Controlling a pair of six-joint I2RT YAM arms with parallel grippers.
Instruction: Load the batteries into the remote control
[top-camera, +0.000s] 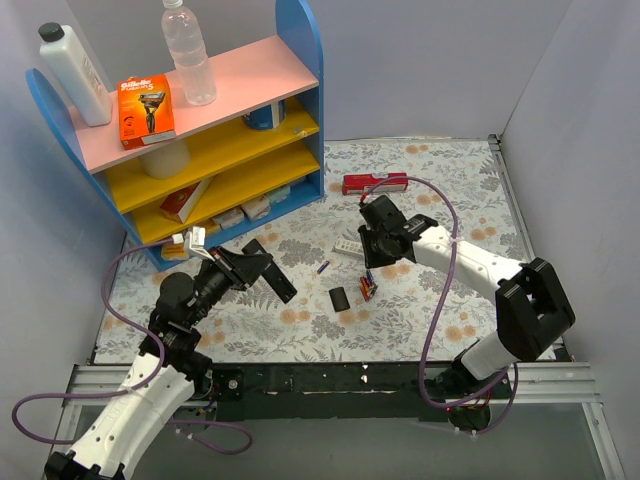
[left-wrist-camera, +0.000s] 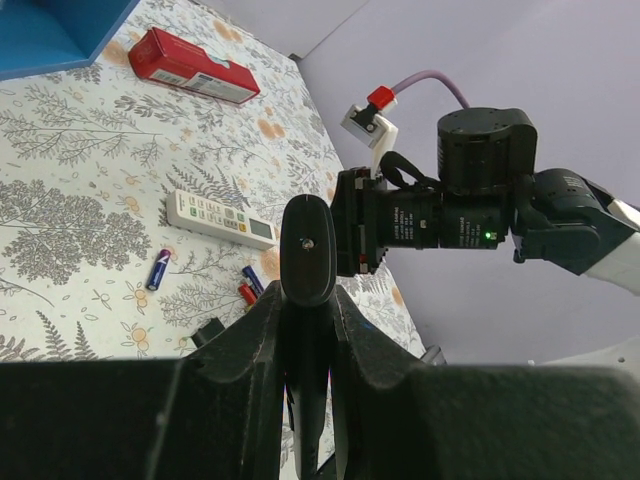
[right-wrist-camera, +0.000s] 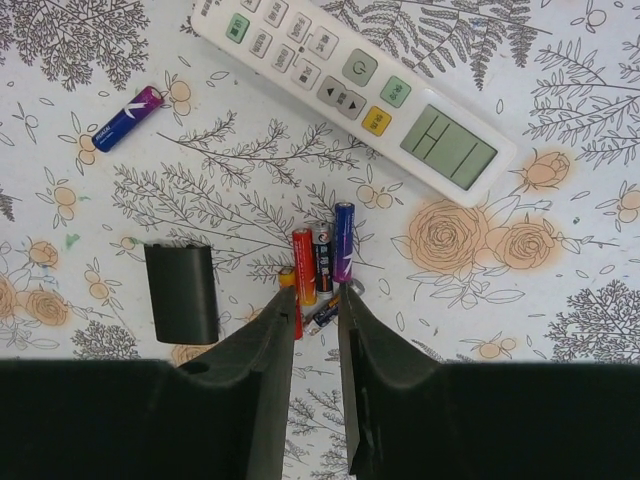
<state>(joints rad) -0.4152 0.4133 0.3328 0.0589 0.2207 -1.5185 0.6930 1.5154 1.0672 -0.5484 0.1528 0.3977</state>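
A: State of the left gripper (left-wrist-camera: 307, 300)?

B: Pressed together on a slim black bar with a rounded end (left-wrist-camera: 307, 240). Grips it high up, rounded end poking up beyond the grip. Held up off the floral-print bench (top-camera: 470, 170), to the left of everything else in play.

A: And the right gripper (right-wrist-camera: 315, 300)?

B: Points down over a cluster of tiny cylindrical batteries (top-camera: 368, 288). Jaws a narrow gap apart, flanking the cluster's near ends. Not clamped on any single cell; cannot tell whether touching one.

A: Where exactly, those batteries?

B: Flat on the bench, side by side: a red battery (right-wrist-camera: 303, 266), a dark battery (right-wrist-camera: 322, 262), a blue-purple battery (right-wrist-camera: 343, 240). Also something small and dark right between the jaws, too hidden to name. All just beside the display end of a long white plastic remote control with green and yellow buttons (right-wrist-camera: 340, 80), lying face up.

A: Any strays?

B: Yes, a second blue-purple battery (right-wrist-camera: 127, 117), alone, out toward the remote's other end and apart from it.

A: Anything else around?

B: A small black rectangular piece (right-wrist-camera: 182, 292), near the cluster, on the stray cell's side. Farther back, a flat red rectangular box (top-camera: 375, 183). At the far left, a blue shelf unit with pink and yellow boards (top-camera: 300, 90).
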